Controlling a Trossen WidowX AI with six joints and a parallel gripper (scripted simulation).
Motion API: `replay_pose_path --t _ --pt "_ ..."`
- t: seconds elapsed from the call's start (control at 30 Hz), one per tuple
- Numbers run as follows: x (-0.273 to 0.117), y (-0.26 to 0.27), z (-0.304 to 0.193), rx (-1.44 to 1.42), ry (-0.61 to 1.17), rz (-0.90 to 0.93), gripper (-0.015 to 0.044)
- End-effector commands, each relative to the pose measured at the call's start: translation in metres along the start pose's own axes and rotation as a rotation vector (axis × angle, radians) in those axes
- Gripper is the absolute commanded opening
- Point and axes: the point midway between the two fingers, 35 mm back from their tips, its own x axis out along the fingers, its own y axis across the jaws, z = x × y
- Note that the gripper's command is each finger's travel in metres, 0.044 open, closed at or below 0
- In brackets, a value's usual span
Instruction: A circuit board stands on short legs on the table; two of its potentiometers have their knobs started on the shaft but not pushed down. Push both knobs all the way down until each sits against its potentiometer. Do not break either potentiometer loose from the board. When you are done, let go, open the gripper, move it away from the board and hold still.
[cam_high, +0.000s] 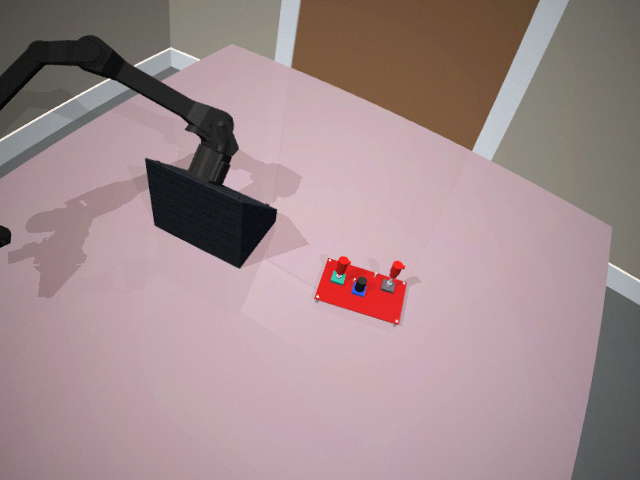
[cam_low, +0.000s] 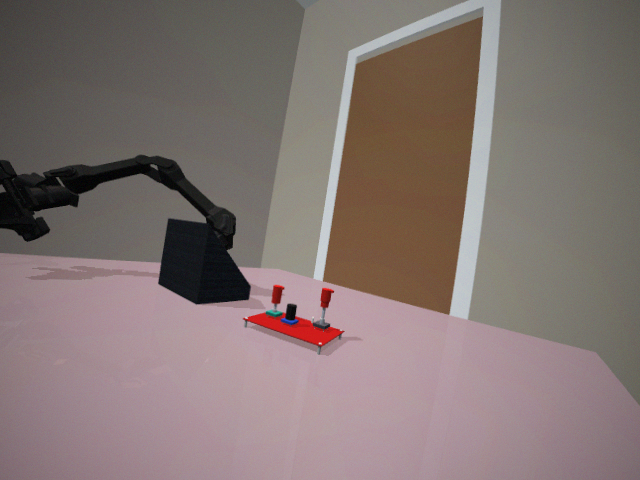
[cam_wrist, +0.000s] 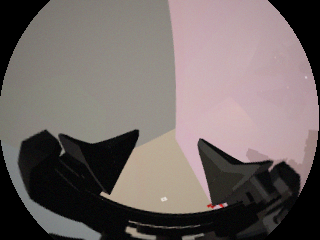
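A red circuit board (cam_high: 361, 305) (cam_low: 302, 330) stands on short legs on the pink table (cam_high: 206, 361) (cam_low: 155, 387). Two red knobs sit high on their shafts: the left knob (cam_high: 342, 264) (cam_low: 278, 292) above a green potentiometer (cam_high: 337, 279), and the right knob (cam_high: 396, 268) (cam_low: 326, 297) above a grey potentiometer (cam_high: 388, 285). A black knob (cam_high: 360, 283) (cam_low: 291, 311) between them sits low on a blue base. My gripper (cam_low: 31, 229) (cam_wrist: 169, 137) hangs far to the left of the board, above the table. Its fingers are wide apart with nothing between them.
A large black wedge-shaped block (cam_high: 206, 211) (cam_low: 199, 263) stands on the table behind and left of the board, at the foot of the arm. A brown door (cam_low: 408, 170) is in the wall beyond the table's far edge.
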Motion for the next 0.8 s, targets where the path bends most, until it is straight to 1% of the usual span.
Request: replay_pose_path --t 0.0,0.13,0.47,0.77 --pt "0.000 0.000 -0.001 -0.003 0.000 -0.001 0.0374" --pt "0.007 0.008 -0.016 -0.063 0.011 -0.027 0.0269" --pt "0.045 0.030 -0.099 -0.347 0.086 -0.172 0.0006" --pt "0.073 0.036 -0.179 -0.619 0.170 -0.295 0.0000"
